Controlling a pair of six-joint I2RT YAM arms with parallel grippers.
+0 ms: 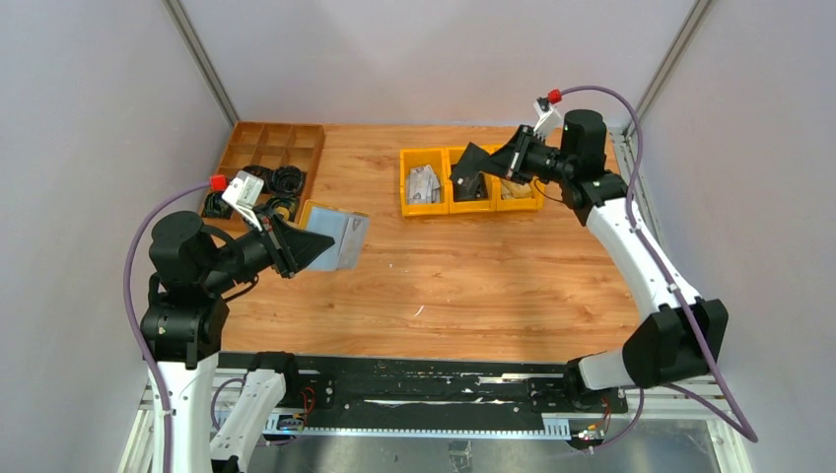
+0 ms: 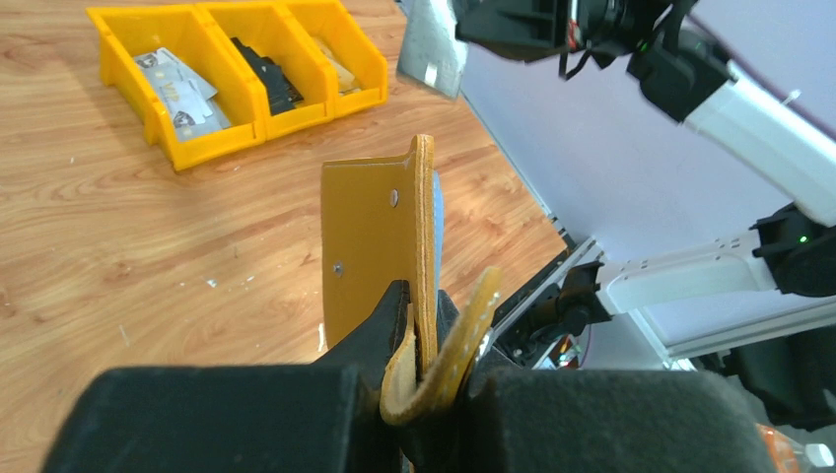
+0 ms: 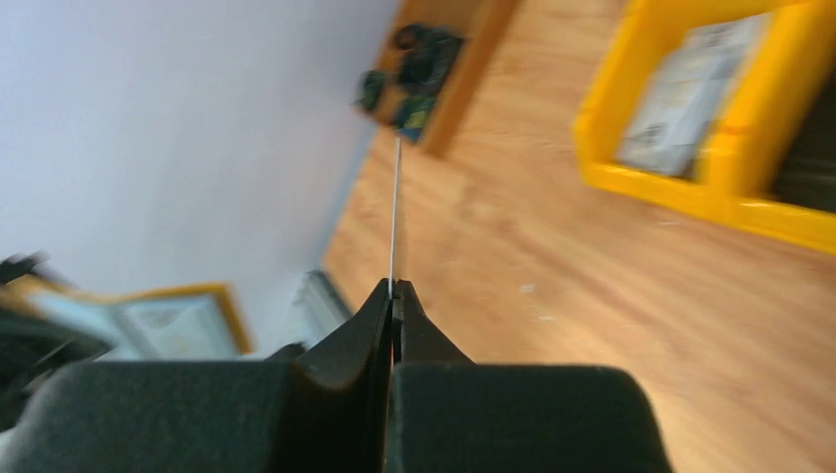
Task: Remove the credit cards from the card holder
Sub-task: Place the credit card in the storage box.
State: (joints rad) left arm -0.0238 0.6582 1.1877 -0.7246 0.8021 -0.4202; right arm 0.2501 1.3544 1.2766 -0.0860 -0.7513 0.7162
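Your right gripper (image 3: 394, 288) is pinched fully closed on a thin, stiff, likely slippery dark plastic card (image 3: 395, 207) by the yellow plastic bins (image 1: 469, 206), while your left gripper (image 2: 422, 305) clamps the soft mustard leather wallet (image 2: 370, 236) by its edge.

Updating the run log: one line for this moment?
left gripper: shut on holder | right gripper: shut on card, near bins

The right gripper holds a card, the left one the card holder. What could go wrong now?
1. The right gripper pinches the thin card only at one edge; it may slip before release.
2. It hangs near the yellow bin with the other cards, so the drop could miss it.
3. The left gripper clamps the card holder by one edge in the air; it may twist.
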